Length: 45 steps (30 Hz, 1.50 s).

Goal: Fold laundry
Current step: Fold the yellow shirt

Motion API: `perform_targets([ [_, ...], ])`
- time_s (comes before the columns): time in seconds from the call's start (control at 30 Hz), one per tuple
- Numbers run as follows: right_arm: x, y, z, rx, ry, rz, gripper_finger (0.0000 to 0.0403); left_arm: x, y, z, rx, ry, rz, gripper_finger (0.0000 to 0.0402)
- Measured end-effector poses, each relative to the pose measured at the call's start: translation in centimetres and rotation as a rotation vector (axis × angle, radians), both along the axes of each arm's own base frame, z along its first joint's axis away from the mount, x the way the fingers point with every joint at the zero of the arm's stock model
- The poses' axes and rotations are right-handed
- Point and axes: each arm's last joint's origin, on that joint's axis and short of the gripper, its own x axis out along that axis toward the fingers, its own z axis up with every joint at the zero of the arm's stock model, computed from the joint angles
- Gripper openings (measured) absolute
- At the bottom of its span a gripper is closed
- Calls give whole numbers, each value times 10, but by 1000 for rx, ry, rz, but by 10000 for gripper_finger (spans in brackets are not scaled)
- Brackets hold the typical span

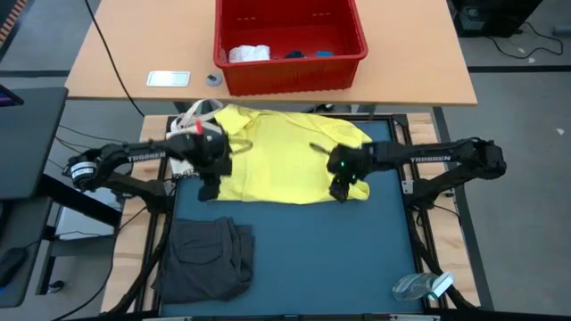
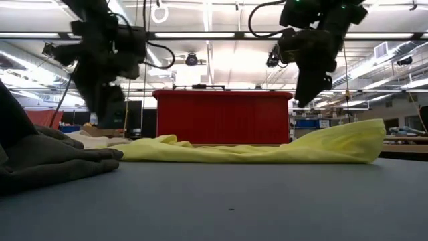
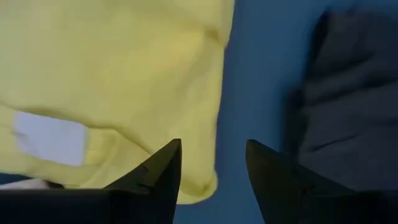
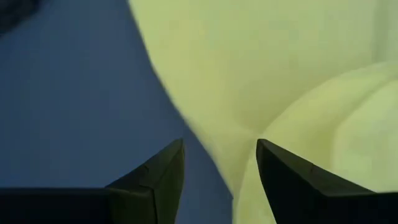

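The yellow T-shirt (image 1: 285,156) lies spread and rumpled on the far half of the blue mat (image 1: 321,259). My left gripper (image 1: 210,187) hangs open over the shirt's near left corner (image 3: 199,180), fingers pointing down. My right gripper (image 1: 341,189) hangs open over the shirt's near right edge (image 4: 211,143), also pointing down. In the low view both grippers, left (image 2: 100,114) and right (image 2: 307,94), stand above the shirt (image 2: 267,150) with a gap. A dark grey garment (image 1: 207,259) lies folded at the mat's near left.
A red basket (image 1: 290,62) holding a white cloth and small dark and blue pieces stands on the wooden table beyond the mat. A white bag (image 1: 192,116) sits at the shirt's far left. A clear plastic bag (image 1: 421,287) lies at the near right corner.
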Motion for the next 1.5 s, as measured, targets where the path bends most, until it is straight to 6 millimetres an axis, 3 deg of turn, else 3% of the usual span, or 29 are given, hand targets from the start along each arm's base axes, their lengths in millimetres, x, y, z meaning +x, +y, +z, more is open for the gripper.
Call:
perform_targets([
  [0.13,-1,20,-17,-88,4,84,205,2,-18,-25,98,7,-30,195],
  [0.3,-5,37,-29,-224,35,170,205,20,-28,-31,134,-81,-36,204],
  [0.43,-12,39,-41,-215,82,160,202,25,-32,-45,102,-69,42,182],
  [0.57,-24,34,-56,-204,162,44,185,26,-32,-59,66,16,117,147],
  [0.7,-40,26,-59,-196,317,-124,125,30,-31,-69,40,83,196,103],
  [0.8,-53,22,-45,-225,428,-223,35,31,-30,-74,34,114,239,52],
  [0.87,-68,18,-37,-239,537,-333,16,31,-30,-75,32,118,257,17],
  [1.0,-95,11,-26,-196,681,-588,29,32,-30,-70,29,110,280,8],
  [1.17,-103,13,-15,-130,587,-648,54,36,-30,-65,23,112,276,3],
  [1.3,-98,21,-7,-54,408,-523,89,38,-30,-60,16,122,277,2],
  [1.5,-92,44,5,-148,205,-174,149,43,-34,-46,42,160,259,1],
])
